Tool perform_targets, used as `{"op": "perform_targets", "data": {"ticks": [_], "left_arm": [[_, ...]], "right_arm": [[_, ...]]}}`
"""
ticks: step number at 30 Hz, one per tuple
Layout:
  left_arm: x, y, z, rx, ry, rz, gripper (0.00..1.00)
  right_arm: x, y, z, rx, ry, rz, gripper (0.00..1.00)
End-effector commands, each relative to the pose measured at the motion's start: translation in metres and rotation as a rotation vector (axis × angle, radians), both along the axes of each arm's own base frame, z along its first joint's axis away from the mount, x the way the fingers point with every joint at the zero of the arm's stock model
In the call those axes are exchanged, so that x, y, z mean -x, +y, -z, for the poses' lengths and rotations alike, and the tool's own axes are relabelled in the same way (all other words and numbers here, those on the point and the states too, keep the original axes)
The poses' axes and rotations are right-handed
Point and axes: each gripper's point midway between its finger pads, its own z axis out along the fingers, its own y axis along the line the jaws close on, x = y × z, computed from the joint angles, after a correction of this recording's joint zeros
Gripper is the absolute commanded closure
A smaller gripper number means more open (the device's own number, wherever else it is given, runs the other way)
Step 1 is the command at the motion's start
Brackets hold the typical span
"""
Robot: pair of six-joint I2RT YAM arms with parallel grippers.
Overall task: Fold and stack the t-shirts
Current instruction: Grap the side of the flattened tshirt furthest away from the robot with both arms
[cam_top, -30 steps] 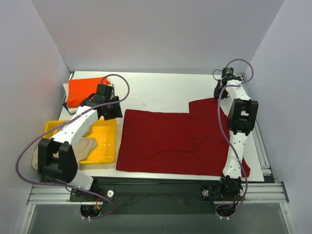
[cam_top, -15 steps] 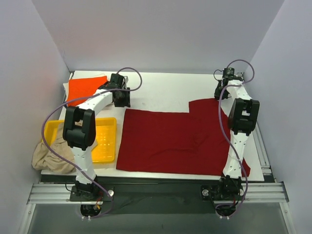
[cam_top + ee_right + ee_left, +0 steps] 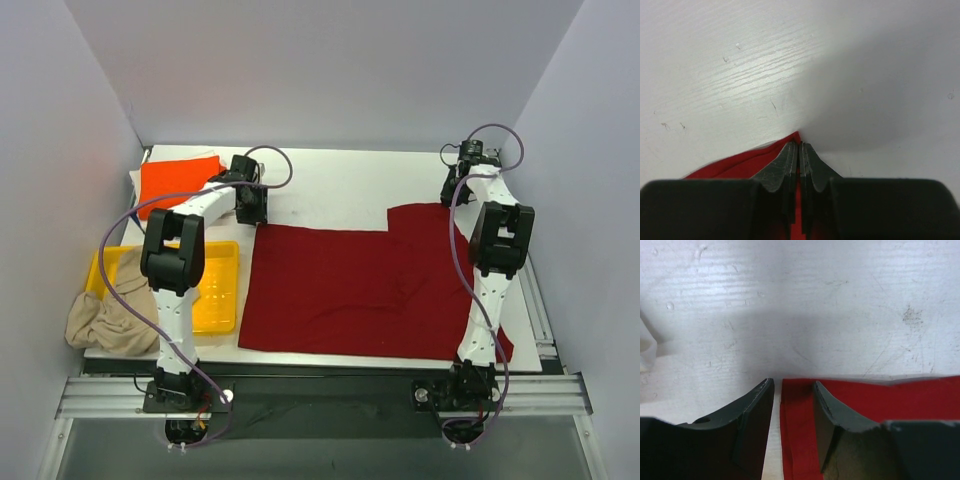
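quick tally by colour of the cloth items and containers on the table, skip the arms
dark red t-shirt: 1
orange t-shirt: 1
beige t-shirt: 1
yellow tray: 1
white cloth: 1
total: at least 5

The left arm (image 3: 176, 310) and the right arm (image 3: 483, 300) look alike: slim white links with rounded shells, joined by bulky black joint housings, each on a black base. A thin purple cable (image 3: 492, 125) runs in loose loops outside each arm. The left gripper (image 3: 792, 386) has dark, matte, wedge-shaped fingers (image 3: 752, 425) with bevelled inner faces. The right gripper (image 3: 799, 146) has fingers (image 3: 781, 170) of the same dark make, tapering to thin tips.
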Motion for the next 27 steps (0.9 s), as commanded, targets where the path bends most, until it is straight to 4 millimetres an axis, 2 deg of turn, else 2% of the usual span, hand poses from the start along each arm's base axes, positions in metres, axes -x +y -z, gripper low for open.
{"op": "perform_targets", "data": {"ticks": [1,9,19,27], "left_arm": [[-0.017,0.002,-0.006,0.007,-0.032,-0.002,0.53],[-0.007,0.002,0.004,0.008,-0.002,0.001,0.66],[0.014,0.004,0.011,0.018,0.051,-0.001,0.73],[0.022,-0.008,0.008,0.072,0.059,0.009,0.78]], "right_arm": [[0.027,0.002,-0.009,-0.014,0.075,-0.003,1.00],[0.027,0.002,-0.007,-0.015,0.079,-0.005,1.00],[0.027,0.002,-0.009,-0.023,0.076,0.002,1.00],[0.030,0.003,-0.005,-0.033,0.089,0.003,1.00]]}}
